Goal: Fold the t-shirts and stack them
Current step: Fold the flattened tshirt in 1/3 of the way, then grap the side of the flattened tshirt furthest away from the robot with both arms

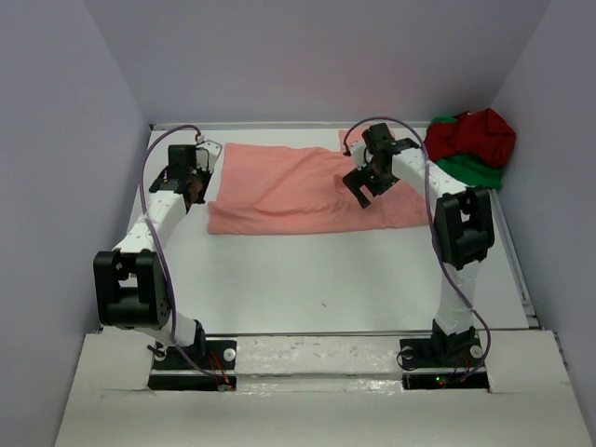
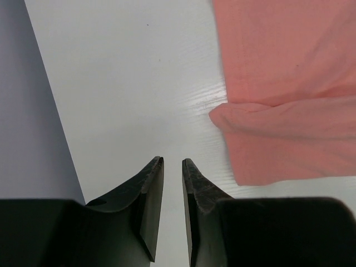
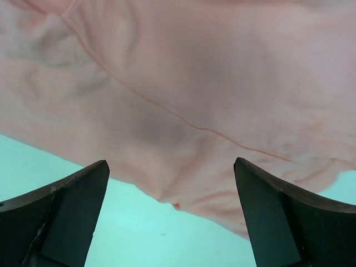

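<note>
Hovering: right gripper (image 3: 171, 161), jaws wide apart, over spread salmon-pink cloth t-shirt (image 1: 279, 191) | left gripper (image 2: 172, 161), jaws narrowly apart, empty, beside shirt's left edge above white table (image 2: 128, 83).

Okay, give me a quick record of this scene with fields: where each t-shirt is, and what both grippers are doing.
salmon-pink shirt: lying flat on the far half of the table
dark red shirt: crumpled in the far right corner, on top of the green one
green shirt: crumpled beneath the red, same corner
left gripper: jaws slightly apart, empty, over bare table beside the pink shirt's left edge
right gripper: jaws wide open, empty, above the pink shirt's right part
stack: not yet started
</note>
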Motion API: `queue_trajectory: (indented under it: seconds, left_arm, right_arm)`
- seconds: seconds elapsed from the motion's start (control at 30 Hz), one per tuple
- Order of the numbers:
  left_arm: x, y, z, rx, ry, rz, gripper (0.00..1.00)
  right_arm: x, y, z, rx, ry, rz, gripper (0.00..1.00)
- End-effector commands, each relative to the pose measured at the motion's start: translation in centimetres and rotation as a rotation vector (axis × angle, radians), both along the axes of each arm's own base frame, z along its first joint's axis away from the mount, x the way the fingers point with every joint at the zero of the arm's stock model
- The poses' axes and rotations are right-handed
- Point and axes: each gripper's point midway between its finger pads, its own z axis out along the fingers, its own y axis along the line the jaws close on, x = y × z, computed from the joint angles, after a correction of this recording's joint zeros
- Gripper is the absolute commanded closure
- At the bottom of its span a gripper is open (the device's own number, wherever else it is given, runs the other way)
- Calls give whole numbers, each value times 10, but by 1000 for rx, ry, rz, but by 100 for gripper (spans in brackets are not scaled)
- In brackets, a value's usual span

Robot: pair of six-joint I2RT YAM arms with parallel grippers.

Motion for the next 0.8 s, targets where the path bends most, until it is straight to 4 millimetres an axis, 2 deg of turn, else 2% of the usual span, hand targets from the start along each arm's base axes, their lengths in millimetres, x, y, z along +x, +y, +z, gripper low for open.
queue_trajectory:
  seconds: [0.0, 0.03, 0.07, 0.1, 0.17, 0.2, 0.23, 0.3, 0.33, 0.37, 0.4, 0.43, 0.53, 0.57, 0.6, 0.63, 0.7, 0.77]
  left_arm:
    - [2, -3, 29, -29, -57, -4, 68]
    - [2, -4, 28, -33, -54, -6, 68]
    - [3, -5, 27, -38, -48, -8, 68]
    - [3, -7, 25, -46, -43, -13, 67]
    - [3, -8, 22, -51, -35, -16, 67]
    - [3, -8, 20, -52, -32, -17, 67]
    - [3, -9, 18, -52, -29, -21, 67]
    - [4, -9, 13, -53, -19, -23, 67]
    - [5, -10, 11, -53, -14, -27, 67]
    - [7, -10, 13, -51, -17, -31, 67]
    - [10, -11, 11, -52, -20, -30, 67]
    - [14, -11, 13, -52, -29, -32, 69]
    - [26, -18, 23, -53, -86, -48, 72]
    - [30, -19, 27, -54, -102, -52, 73]
    - [36, -20, 27, -56, -112, -51, 74]
    - [42, -25, 33, -76, -126, -76, 74]
    - [51, -31, 29, -91, -120, -97, 74]
    - [64, -34, 37, -98, -143, -109, 74]
  right_arm:
    - [52, -21, 95, 51, -296, -86, 0]
    - [60, -27, 102, 44, -332, -117, 2]
    - [71, -44, 111, -1, -381, -170, 3]
    - [81, -53, 116, -23, -419, -199, 4]
    - [96, -76, 110, -76, -435, -270, 17]
    - [105, -82, 116, -78, -458, -288, 29]
    - [110, -89, 115, -86, -464, -304, 51]
    - [123, -107, 102, -111, -455, -342, 69]
    - [131, -111, 110, -112, -480, -354, 70]
    - [136, -111, 109, -112, -483, -352, 71]
    - [140, -116, 94, -123, -456, -354, 71]
    - [147, -116, 102, -125, -477, -356, 72]
    - [157, -117, 90, -143, -467, -345, 77]
    - [162, -116, 95, -137, -484, -345, 82]
    - [166, -122, 88, -141, -478, -358, 93]
    - [169, -121, 88, -136, -484, -361, 95]
    - [179, -128, 94, -115, -509, -378, 92]
    - [186, -128, 88, -77, -509, -396, 85]
